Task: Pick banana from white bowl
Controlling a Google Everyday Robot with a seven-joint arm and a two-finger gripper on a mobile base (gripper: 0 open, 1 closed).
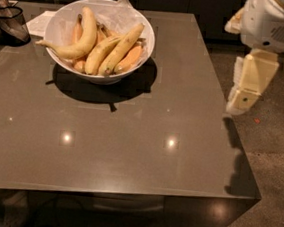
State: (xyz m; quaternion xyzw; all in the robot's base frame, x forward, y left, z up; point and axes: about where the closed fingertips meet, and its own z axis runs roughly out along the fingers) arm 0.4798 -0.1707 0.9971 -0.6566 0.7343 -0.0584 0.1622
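The white bowl [63,21] stands on the far left part of the grey table [129,139]. It holds several bananas. The long, gently curved pale-yellow banana [121,49] lies slanted on top at the right of the pile, its brownish end up near the bowl's right rim. A strongly hooked banana [84,37] lies to its left, and shorter orange-toned ones lie below and beside. My gripper [244,90] hangs from the white arm [271,22] beside the table's right edge, well to the right of the bowl and holding nothing.
A black mesh container [9,23] stands at the table's far left corner, with a white napkin [41,23] beside the bowl. Clear plastic [119,8] lines the bowl's far side. The table's right edge [231,129] drops to a speckled floor [278,164].
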